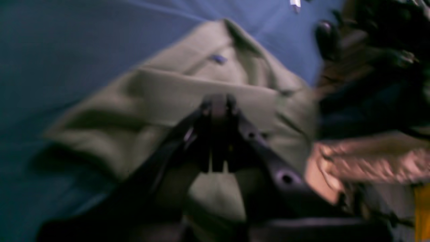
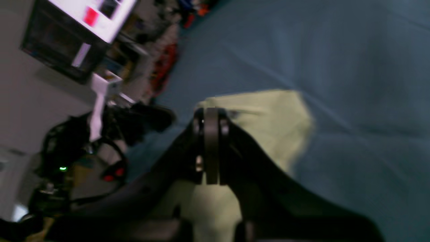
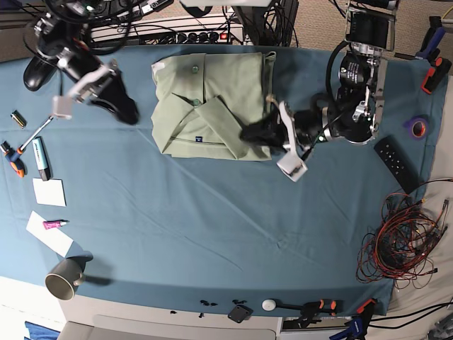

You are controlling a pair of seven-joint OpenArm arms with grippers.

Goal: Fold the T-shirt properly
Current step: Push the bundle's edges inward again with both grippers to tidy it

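The pale sage-green shirt (image 3: 209, 99) lies folded into a rough rectangle at the back middle of the teal table cloth (image 3: 212, 227), collar up, with a small dark label (image 3: 200, 139). It also shows in the left wrist view (image 1: 188, 87) and the right wrist view (image 2: 268, 117). My left gripper (image 3: 249, 133) is over the shirt's right front edge with its jaws together (image 1: 216, 104); I cannot tell whether cloth is pinched. My right gripper (image 3: 129, 112) is shut (image 2: 211, 116), raised, and just left of the shirt, apart from it.
Markers (image 3: 39, 157), paper notes (image 3: 49, 191) and a metal cup (image 3: 65, 278) lie at the left. A black remote (image 3: 396, 164), a tape roll (image 3: 417, 127) and a cable bundle (image 3: 400, 244) are at the right. A power strip (image 3: 191, 35) runs along the back.
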